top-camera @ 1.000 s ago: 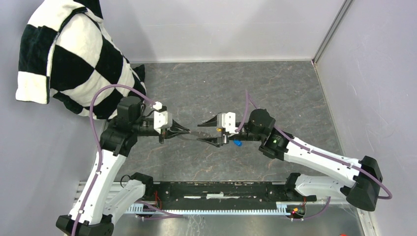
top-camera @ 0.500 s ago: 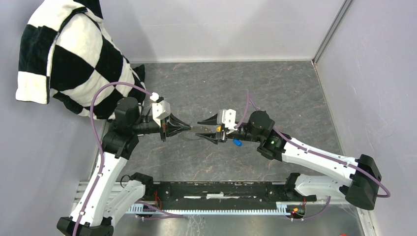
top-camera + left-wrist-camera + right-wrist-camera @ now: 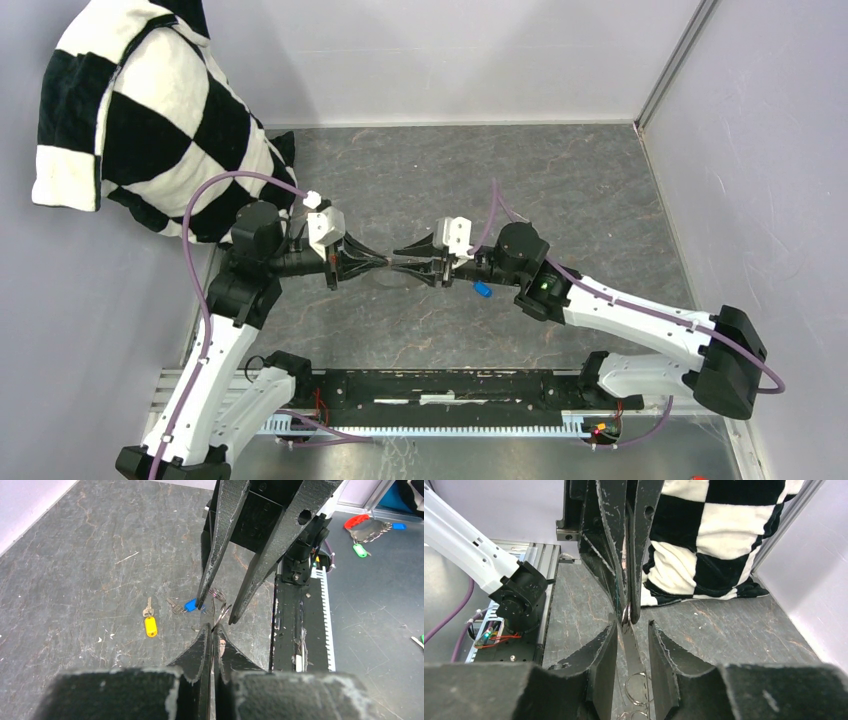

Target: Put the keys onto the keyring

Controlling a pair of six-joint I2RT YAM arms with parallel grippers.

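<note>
The keyring [image 3: 630, 647] is held up above the table [image 3: 75, 555], its thin wire pinched in the tightly closed left gripper [image 3: 212, 629]. The right gripper [image 3: 216, 612] faces it tip to tip, jaws partly apart, with one finger on either side of the keyring and a gap showing at each. The yellow key lies on the table nearer the keyring, and the blue key lies further out. A checkered cloth [image 3: 150, 110] sits well away from the keyring.

Bright, even light falls from above in all three views. The dark grey, stone-patterned table surface [image 3: 580, 180] carries only soft, faint shadows under the arms. In the wrist views the black left gripper [image 3: 212, 627] and black right gripper [image 3: 631, 624] are blurred towards the bottom edge, while the ground farther off is sharp.
</note>
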